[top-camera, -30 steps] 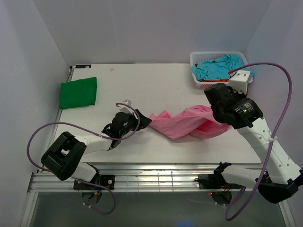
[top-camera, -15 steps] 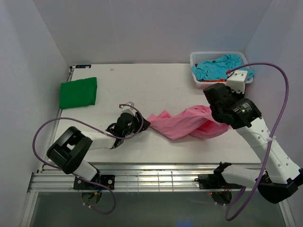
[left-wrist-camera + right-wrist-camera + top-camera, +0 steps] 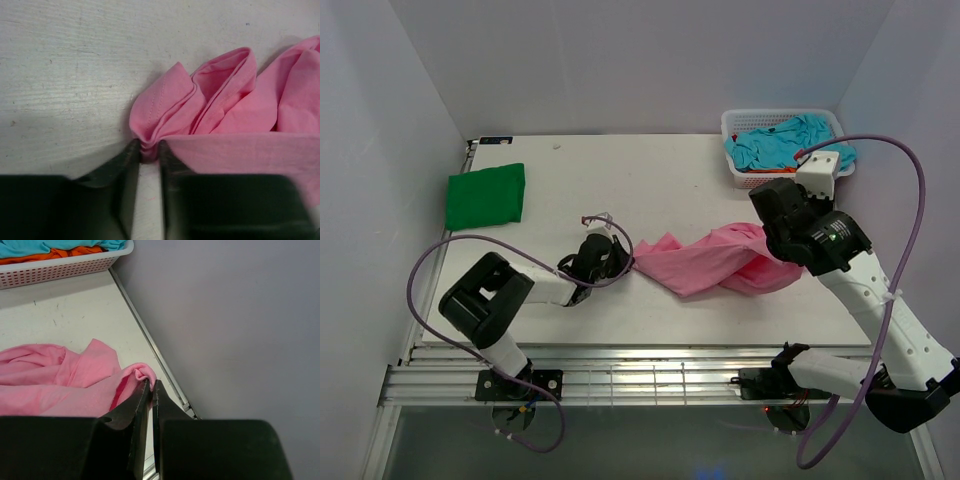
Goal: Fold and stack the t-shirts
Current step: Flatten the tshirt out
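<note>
The pink t-shirt (image 3: 705,262) lay crumpled on the table (image 3: 670,170), its long axis running left to right between the arms. The left gripper (image 3: 149,150) pinched a bunched fold at its left end. The right gripper (image 3: 151,386) was clamped on the right-hand corner (near the table's edge). Spreading the shirt probably required drawing the two apart.

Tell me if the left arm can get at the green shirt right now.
Probably: only bare table separates it from the green shirt. But the left gripper is pinching the pink shirt and must let go first.
</note>
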`<control>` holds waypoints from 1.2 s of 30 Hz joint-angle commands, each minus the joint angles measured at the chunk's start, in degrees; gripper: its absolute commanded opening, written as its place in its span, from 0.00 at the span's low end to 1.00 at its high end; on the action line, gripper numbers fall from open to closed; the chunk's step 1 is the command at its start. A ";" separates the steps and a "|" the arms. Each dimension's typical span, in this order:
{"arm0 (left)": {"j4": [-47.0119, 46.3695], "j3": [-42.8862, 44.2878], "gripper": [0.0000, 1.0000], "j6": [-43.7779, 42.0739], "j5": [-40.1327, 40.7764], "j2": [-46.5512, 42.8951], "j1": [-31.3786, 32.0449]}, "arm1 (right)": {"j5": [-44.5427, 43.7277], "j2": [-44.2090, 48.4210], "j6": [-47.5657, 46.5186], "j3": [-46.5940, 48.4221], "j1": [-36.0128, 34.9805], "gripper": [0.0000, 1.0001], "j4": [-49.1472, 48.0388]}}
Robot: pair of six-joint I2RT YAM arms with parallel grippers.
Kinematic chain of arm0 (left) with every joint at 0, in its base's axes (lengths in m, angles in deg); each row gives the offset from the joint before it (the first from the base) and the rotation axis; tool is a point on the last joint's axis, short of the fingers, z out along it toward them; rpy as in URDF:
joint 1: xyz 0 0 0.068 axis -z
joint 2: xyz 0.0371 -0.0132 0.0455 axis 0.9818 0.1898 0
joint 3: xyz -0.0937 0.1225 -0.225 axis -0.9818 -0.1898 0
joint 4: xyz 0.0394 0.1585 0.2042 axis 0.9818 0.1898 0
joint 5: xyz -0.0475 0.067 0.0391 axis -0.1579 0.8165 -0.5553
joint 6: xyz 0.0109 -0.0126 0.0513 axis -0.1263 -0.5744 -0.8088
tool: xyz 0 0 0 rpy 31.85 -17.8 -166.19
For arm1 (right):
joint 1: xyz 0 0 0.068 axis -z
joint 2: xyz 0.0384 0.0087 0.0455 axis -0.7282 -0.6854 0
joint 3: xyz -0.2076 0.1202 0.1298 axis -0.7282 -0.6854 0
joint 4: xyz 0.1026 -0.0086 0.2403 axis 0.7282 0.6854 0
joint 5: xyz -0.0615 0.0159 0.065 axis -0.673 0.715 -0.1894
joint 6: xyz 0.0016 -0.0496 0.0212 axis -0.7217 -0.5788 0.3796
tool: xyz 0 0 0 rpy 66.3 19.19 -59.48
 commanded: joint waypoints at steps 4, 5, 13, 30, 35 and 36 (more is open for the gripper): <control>0.15 2.14 0.00 -2.31 2.63 -0.26 0.32 | -1.75 2.03 -0.85 0.37 0.33 0.08 -1.79; 1.19 2.05 0.00 -2.84 4.55 -1.13 0.24 | -1.75 2.03 -0.85 0.29 0.24 0.08 -1.79; 22.01 11.53 0.00 -11.01 21.69 -18.08 0.32 | -1.22 -0.42 -1.47 -0.42 0.24 0.08 -4.86; 59.47 38.09 0.00 -20.96 25.22 -35.15 0.24 | -1.66 -1.40 -15.18 5.21 0.33 0.08 -19.27; 60.44 36.42 0.00 -19.90 31.28 -33.06 0.32 | 2.64 -0.52 -20.17 1.00 0.59 0.08 -31.29; 60.87 36.59 0.00 -19.72 31.81 -31.57 0.24 | 4.48 -1.30 -20.36 -0.14 0.76 0.08 -32.54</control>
